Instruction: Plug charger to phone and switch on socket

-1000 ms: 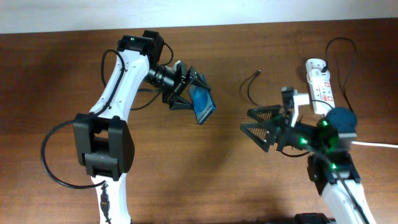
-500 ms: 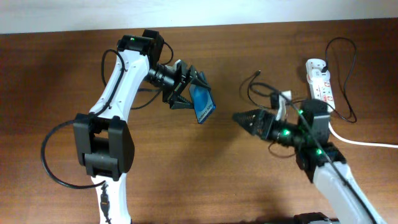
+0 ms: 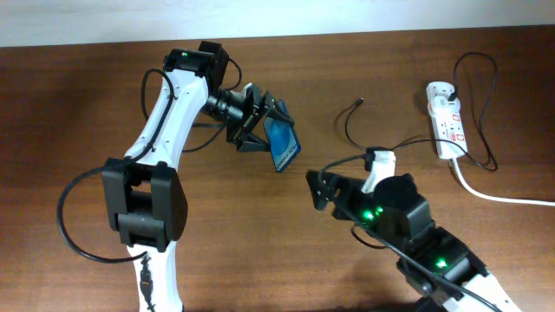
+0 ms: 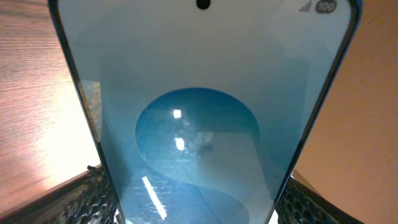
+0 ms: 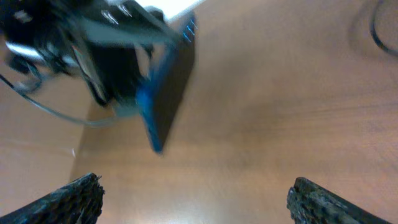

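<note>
My left gripper [image 3: 260,124] is shut on the phone [image 3: 283,146] and holds it tilted above the table; its light blue screen with the darker oval fills the left wrist view [image 4: 199,112]. My right gripper [image 3: 317,190] is open and empty, to the right of the phone and apart from it. The right wrist view shows the phone [image 5: 166,90] nearly edge-on ahead of my spread fingers [image 5: 199,202]. The charger, a thin black cable [image 3: 348,128], lies on the table with its tip at the far end, behind my right arm. The socket [image 3: 447,121] lies at the far right.
The socket's thick white cord [image 3: 494,195] runs off to the right edge. A loop of thin black cable [image 3: 492,130] lies around the socket. The wooden table [image 3: 260,243] ends at a white wall at the back.
My right arm has swung left, away from the socket and toward the phone, with its gripper open. My left arm and the phone have not moved.
</note>
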Motion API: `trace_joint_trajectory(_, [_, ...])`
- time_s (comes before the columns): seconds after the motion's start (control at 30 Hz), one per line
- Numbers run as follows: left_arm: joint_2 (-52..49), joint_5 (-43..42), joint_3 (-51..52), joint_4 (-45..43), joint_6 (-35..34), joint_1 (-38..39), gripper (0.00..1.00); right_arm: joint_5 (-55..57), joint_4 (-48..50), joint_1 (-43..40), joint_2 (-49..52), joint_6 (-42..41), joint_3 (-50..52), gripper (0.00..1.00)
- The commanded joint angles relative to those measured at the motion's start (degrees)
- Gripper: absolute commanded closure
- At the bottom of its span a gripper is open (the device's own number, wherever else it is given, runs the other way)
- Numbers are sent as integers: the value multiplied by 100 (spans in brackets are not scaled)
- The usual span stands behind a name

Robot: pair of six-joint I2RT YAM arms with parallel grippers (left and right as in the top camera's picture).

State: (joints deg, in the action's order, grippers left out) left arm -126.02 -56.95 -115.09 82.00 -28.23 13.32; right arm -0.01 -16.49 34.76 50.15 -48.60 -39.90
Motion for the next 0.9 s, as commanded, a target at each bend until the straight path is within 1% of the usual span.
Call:
trace_joint_trajectory(0.0, [24, -175, -142, -9, 94, -24, 40, 883, 590, 354, 404, -120, -94, 1])
trace_joint_trajectory(0.17, [24, -175, -144, -11, 94, -24, 40, 1010, 1725, 424, 1534, -118, -94, 1])
trace_joint_trajectory(0.23, [24, -175, -142, -15, 94, -24, 40, 1014, 2020, 424, 1764, -107, -94, 0])
trace_joint_trajectory(0.27, [24, -175, -142, -39, 94, -24, 40, 1010, 2236, 424, 1902, 55, -94, 0])
trace_joint_trajectory(0.3, [24, -175, -142, -66, 94, -24, 40, 977, 2461, 428, 2006, 243, -94, 3])
trace_joint_trajectory(0.47, [24, -175, -142, -98, 94, -24, 40, 970, 3143, 428, 2444, 640, -94, 8])
trace_joint_trajectory(0.57, [24, -173, -142, -101, 94, -24, 40, 949, 3451, 428, 2743, 638, -94, 8])
trace_joint_trajectory(0.67, [24, -170, -142, -101, 94, -24, 40, 953, 3683, 496, 2929, 638, -94, 14])
trace_joint_trajectory(0.77, [24, -173, -142, -98, 94, -24, 40, 960, 3810, 542, 2983, 638, -96, 16])
trace_joint_trajectory(0.87, [24, -173, -142, -96, 94, -24, 40, 973, 3947, 540, 2983, 638, -96, 25])
